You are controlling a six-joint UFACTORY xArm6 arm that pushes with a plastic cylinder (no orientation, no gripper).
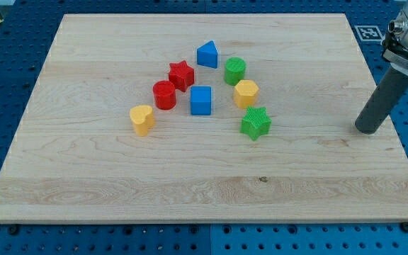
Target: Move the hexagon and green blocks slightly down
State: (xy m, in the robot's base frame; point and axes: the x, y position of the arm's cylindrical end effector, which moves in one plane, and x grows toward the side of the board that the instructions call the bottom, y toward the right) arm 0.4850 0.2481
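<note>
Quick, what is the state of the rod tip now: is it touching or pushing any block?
My tip: touching nothing, resting at the view's right, well apart from the green star and yellow hexagon.

Red star (181,74), red cylinder (164,94), two blue blocks (201,100), yellow heart (142,119).

Yellow hexagon (246,93) sits between green cylinder (235,71) and green star (256,122).

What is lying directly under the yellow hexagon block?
The yellow hexagon sits flat on the wooden board. Nothing shows beneath it; its footprint is covered. Green cylinder above, green star below.
</note>
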